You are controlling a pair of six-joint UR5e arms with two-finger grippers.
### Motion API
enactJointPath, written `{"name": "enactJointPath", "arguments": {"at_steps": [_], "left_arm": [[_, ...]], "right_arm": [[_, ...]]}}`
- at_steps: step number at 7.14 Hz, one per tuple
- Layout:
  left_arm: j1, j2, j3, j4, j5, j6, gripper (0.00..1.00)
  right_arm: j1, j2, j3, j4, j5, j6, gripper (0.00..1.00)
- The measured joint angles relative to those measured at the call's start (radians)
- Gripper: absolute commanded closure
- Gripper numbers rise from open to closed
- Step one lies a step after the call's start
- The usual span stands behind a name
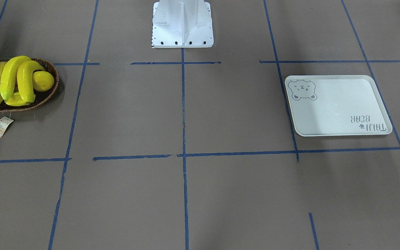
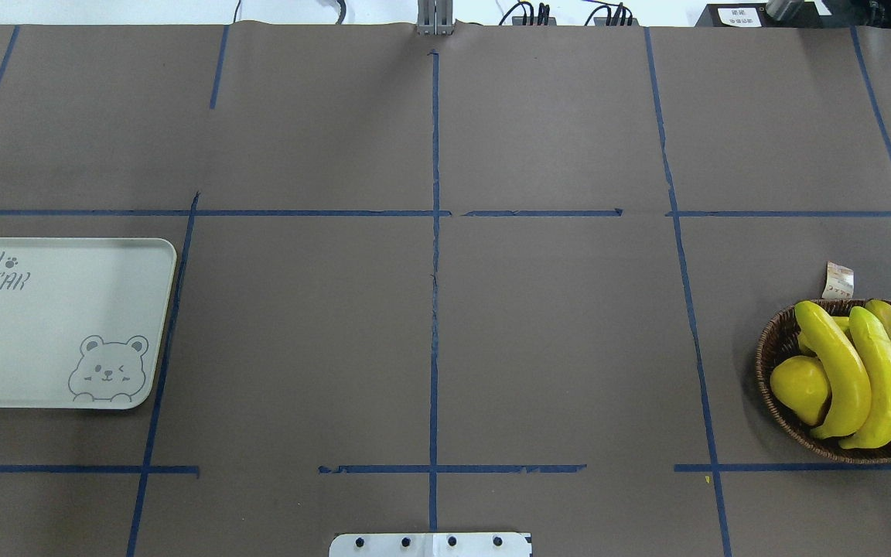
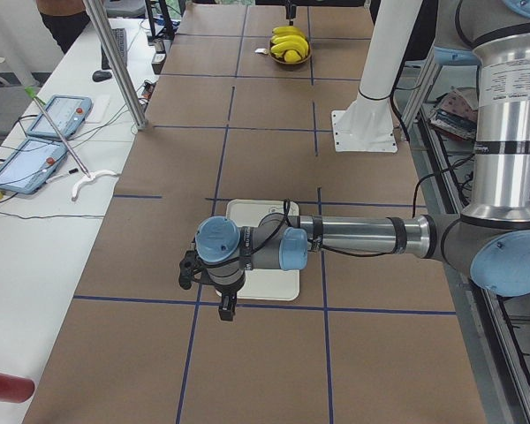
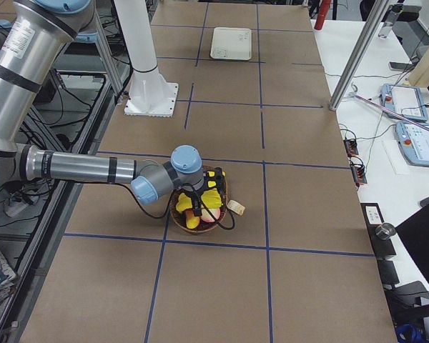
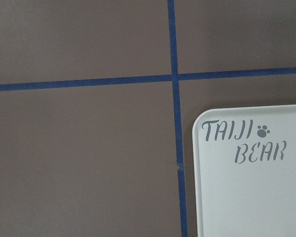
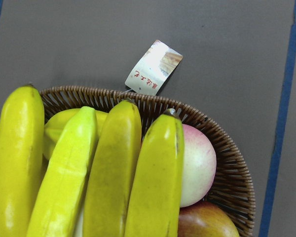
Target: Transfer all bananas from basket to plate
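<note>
Hovering above the basket, the right gripper has four bananas packed directly below; the left gripper hangs beside the plate corner, arm outstretched. Both are wide open.

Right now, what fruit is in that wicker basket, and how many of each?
Bananas: 4
Lemon: 1
Pink-white peach: 1
Reddish apple: 1
Half-hidden yellow fruit under the bananas: 1
Total: 8 fruits visible in the basket; more may be buried.
</note>
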Motion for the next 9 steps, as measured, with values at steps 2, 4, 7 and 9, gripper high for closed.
{"name": "enactJointPath", "arguments": {"at_steps": [2, 4, 7, 9], "left_arm": [[0.0, -0.001, 0.004, 0.0, -0.001, 0.0, 0.0], [0.0, -0.001, 0.006, 0.0, -0.002, 0.0, 0.0], [0.001, -0.003, 0.007, 0.001, -0.002, 0.0, 0.0], [0.002, -0.003, 0.007, 0.0, -0.002, 0.0, 0.0]], "right_arm": [[-0.044, -0.002, -0.006, -0.003, -0.018, 0.001, 0.01], [-0.066, -0.004, -0.01, -0.003, -0.02, 0.001, 0.01], [-0.073, -0.023, -0.021, -0.002, -0.018, -0.002, 0.01], [-0.078, -0.025, -0.037, -0.002, -0.016, -0.004, 0.12]]}}
